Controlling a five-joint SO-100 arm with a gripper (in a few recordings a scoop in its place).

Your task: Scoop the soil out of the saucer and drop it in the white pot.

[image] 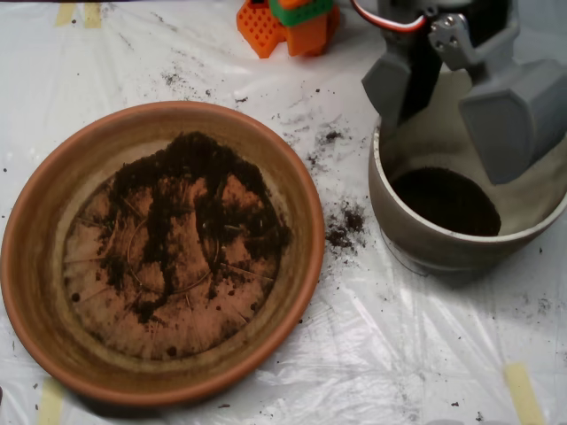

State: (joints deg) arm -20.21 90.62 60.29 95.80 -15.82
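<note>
White pot (443, 243) cut off by right edge; far rim and part of inner wall hidden behind scoop (461, 93). Scoop top cropped by upper edge. Orange-green block (288, 22) cropped at top. Saucer (306, 221) left rim clipped by frame edge. Tape strips (523, 390) cut off at bottom.

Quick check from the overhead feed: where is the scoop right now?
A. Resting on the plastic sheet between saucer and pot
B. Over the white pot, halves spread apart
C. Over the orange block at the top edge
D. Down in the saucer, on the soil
B. The scoop hangs above the white pot with its two grey halves apart, while the saucer lies to the left with a thin layer of soil in it.
</note>
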